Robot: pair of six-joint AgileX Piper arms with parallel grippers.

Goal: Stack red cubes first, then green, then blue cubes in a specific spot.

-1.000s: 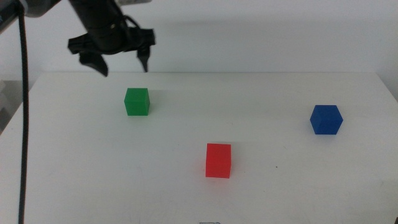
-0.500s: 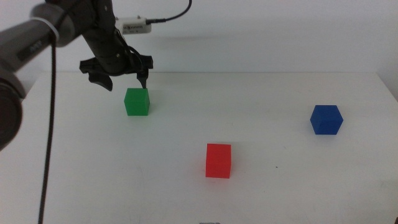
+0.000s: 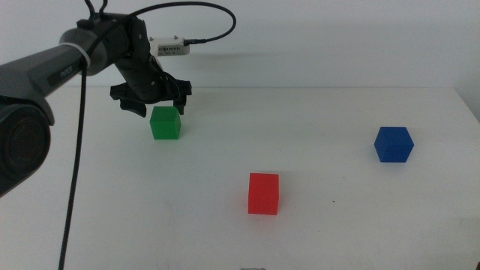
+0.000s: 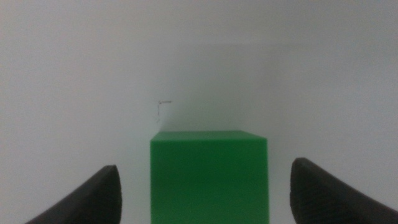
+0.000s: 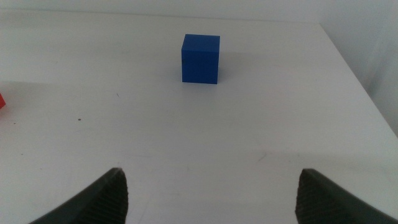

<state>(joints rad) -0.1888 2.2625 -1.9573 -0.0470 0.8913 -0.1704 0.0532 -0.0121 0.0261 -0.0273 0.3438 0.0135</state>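
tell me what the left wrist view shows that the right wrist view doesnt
Only the left wrist view shows the green cube, close up and centred between the open jaws of the left pincer, with a gap on each side. Only the right wrist view shows the blue cube standing well ahead of the open right pincer, plus a sliver of the red cube at the picture's edge. Both share the plain white table and a pair of dark jaws holding nothing.
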